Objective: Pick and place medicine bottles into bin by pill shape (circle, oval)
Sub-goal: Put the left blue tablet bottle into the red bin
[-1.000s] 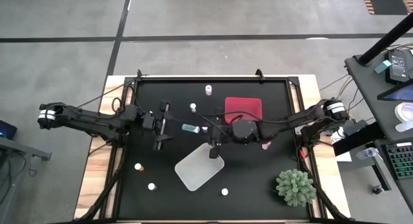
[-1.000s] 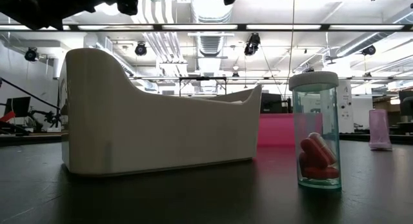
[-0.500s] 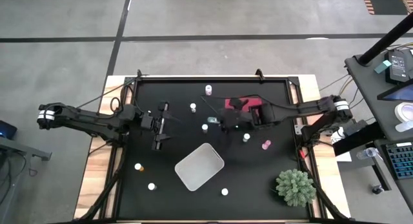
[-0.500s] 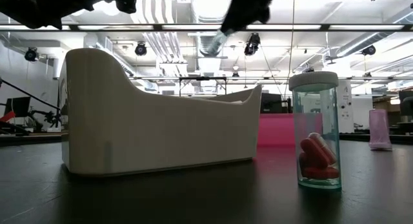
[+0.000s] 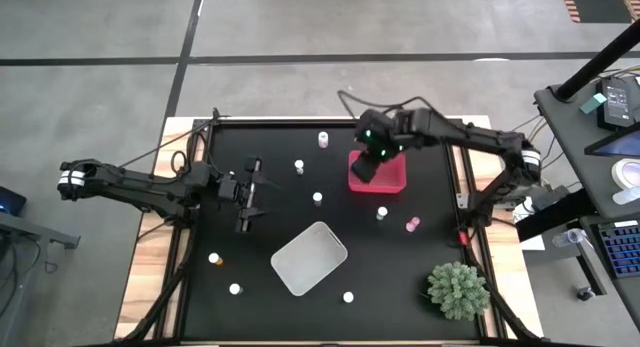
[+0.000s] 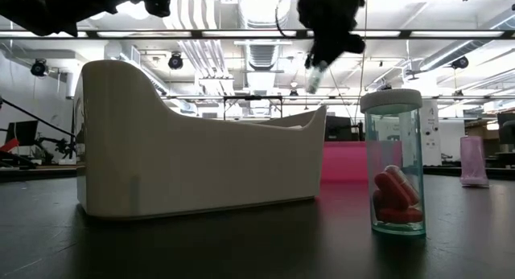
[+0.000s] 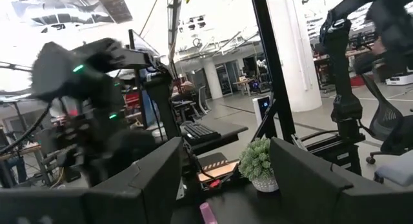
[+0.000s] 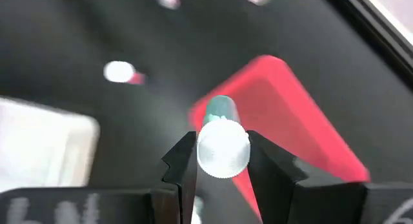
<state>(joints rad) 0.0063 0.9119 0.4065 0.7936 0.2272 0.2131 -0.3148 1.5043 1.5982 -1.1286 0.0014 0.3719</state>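
My right gripper (image 5: 366, 173) hangs over the red tray (image 5: 392, 177) at the table's far right, shut on a teal medicine bottle with a white cap (image 8: 221, 111). The bottle also shows in the low view (image 6: 315, 76), high above the table. My left gripper (image 5: 250, 193) is open and empty at the left middle. Other small bottles stand on the black table, among them a teal one with red oval pills (image 6: 394, 170) and a pink one (image 5: 411, 224). The white tray (image 5: 310, 257) lies near the middle. My right gripper pinches the bottle's white cap (image 8: 205, 153) between its two fingers (image 8: 184, 172), one on each side. The fingers point down toward the red tray, and the teal body runs on beyond the fingertips. The bottle hangs tilted below the gripper, lifted clear.
A spiky green plant (image 5: 458, 290) stands at the near right corner. Bottles stand at the far edge (image 5: 323, 139), in the middle (image 5: 317, 198) and near the front left (image 5: 235, 288). The table's raised black frame (image 5: 455, 137) runs close to the red tray.
My right gripper has swung from the table's middle, by the white tray's far corner, toward the far right, carrying the teal bottle. It now hangs over the red tray.
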